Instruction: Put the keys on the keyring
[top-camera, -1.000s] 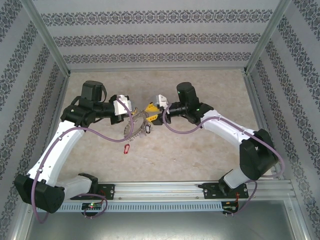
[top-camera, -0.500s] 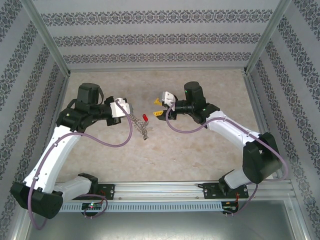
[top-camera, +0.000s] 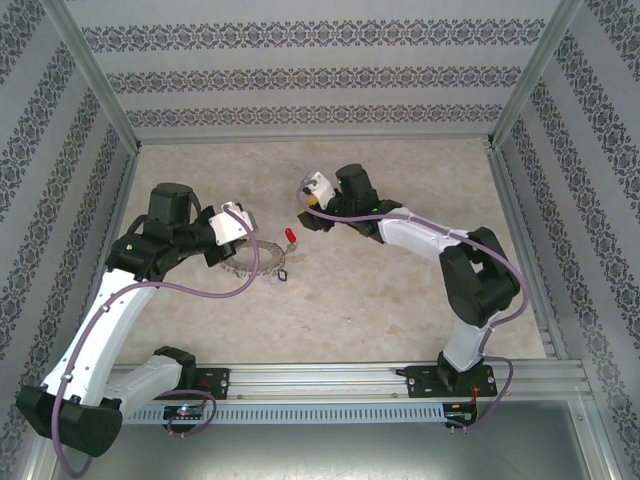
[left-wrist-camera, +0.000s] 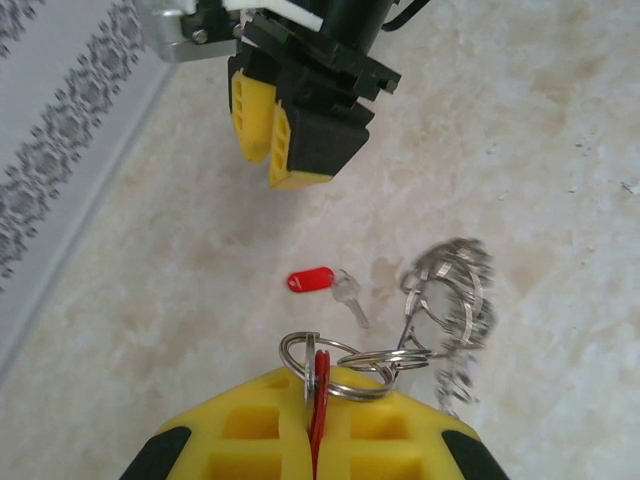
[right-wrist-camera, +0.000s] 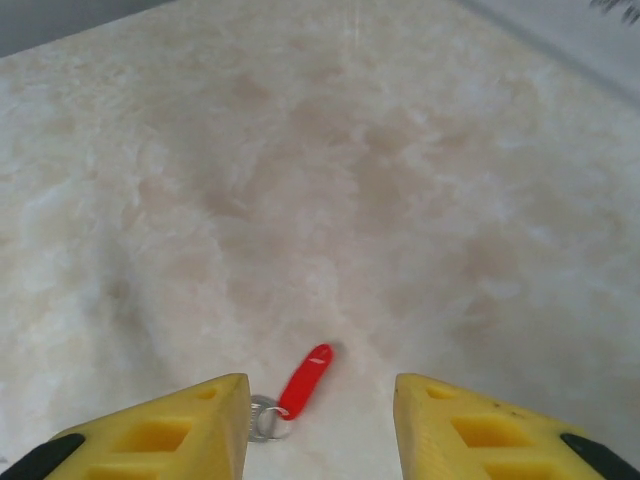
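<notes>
My left gripper (left-wrist-camera: 313, 388) is squeezed fully together. Pinched between its yellow fingers (left-wrist-camera: 250, 430) is the clamped key (left-wrist-camera: 319, 395), whose red head shows edge-on as a thin sliver in the seam. Small silver rings (left-wrist-camera: 345, 358) sit right at my fingertips, touching that key. From them the keyring (left-wrist-camera: 455, 300) trails off to one side as a beaded, silvery loop (it is blurred in the left wrist view, so I cannot tell whether it rests on the table or hangs just above it).

My right gripper (right-wrist-camera: 320, 388) stands partly open, with a clear gap between its two yellow fingers, and it has hold of nothing. In its wrist view the loose key (left-wrist-camera: 310, 280) lies flat on the marbled beige table (left-wrist-camera: 520, 120). It sits in line with that gap, red head pointing away and silvery metal end toward the finger at the left of the view.

Seen from my left wrist, the loose key lies between the two grippers and apart from both, its blade angled toward the keyring. From overhead the grippers face each other near the middle of the table, with the red head between them
</notes>
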